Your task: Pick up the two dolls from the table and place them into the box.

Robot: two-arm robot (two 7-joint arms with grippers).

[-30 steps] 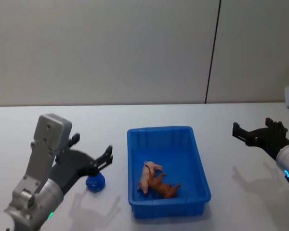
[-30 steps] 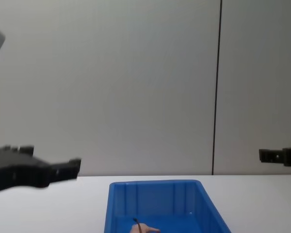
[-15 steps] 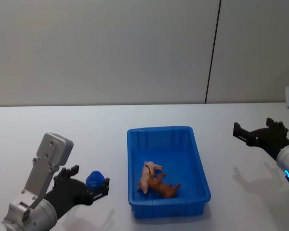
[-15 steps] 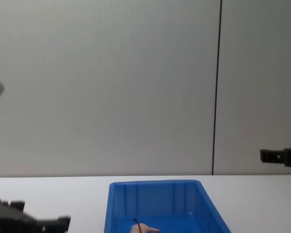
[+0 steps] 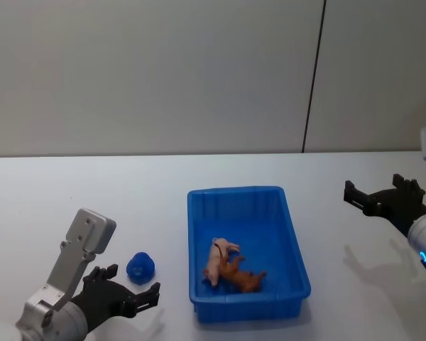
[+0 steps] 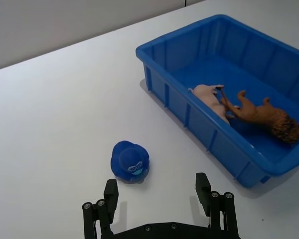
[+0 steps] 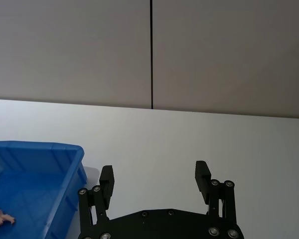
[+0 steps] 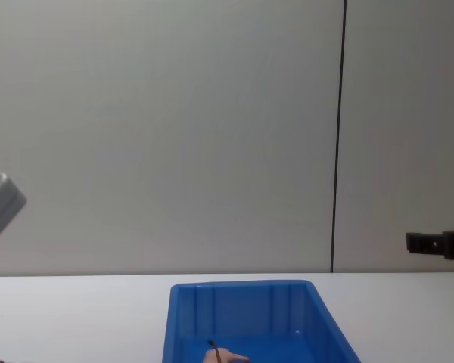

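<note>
Both dolls lie inside the blue box: the pale pink doll and, against it, the reddish-brown maned doll. In the chest view the box shows its far wall, with a bit of the pink doll at the bottom edge. My left gripper hovers open and empty over the white table, left of the box at its near corner. My right gripper is open and empty, held to the right of the box.
A small blue rubber duck sits on the table just ahead of my left fingertips, left of the box. A grey wall with a dark vertical seam stands behind the table.
My left arm has pulled back toward me and lowered, uncovering the blue duck; in the chest view its gripper dropped out of sight. The right arm and both dolls stayed put.
</note>
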